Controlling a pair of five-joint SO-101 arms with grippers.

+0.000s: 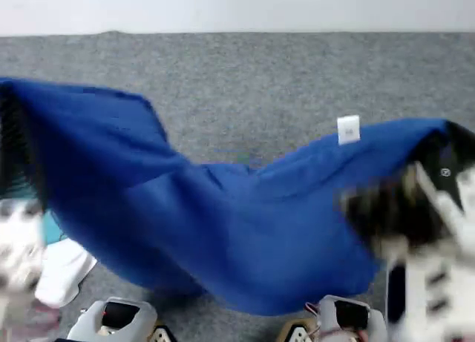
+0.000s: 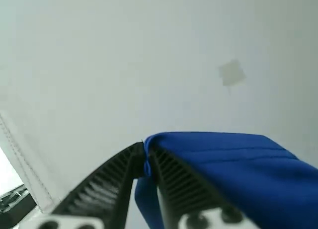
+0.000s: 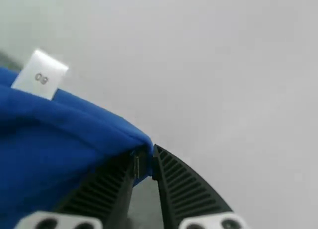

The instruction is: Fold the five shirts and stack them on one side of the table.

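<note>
A grey, carpet-like table [image 1: 297,67] runs back to a pale wall [image 1: 237,8], and in the high view most of it is covered by a blue shirt [image 1: 223,223] hanging in the air, stretched wide from one side of the table to the other and sagging in the middle toward the near edge. A small white tag [image 1: 348,129] stands up from its upper edge near the right arm [image 1: 415,208], which is a dark and white smear; the left arm [image 1: 16,245] at the opposite edge is equally smeared, so neither gripper's shape can be made out here. Below the left arm, partly under the shirt, lie a white cloth [image 1: 63,271] and a sliver of teal cloth [image 1: 52,227]; whether they are shirts cannot be told. Two arm bases [image 1: 111,320] are cut off by the near edge. In the left wrist view the left gripper [image 2: 145,152] has its ribbed fingers pressed together on a folded edge of the shirt, the fabric falling away to one side against the blank wall. In the right wrist view the right gripper [image 3: 144,157] likewise pinches the shirt's hem between closed fingers, with the tag close by on the same edge; its print is too small to trust.
</note>
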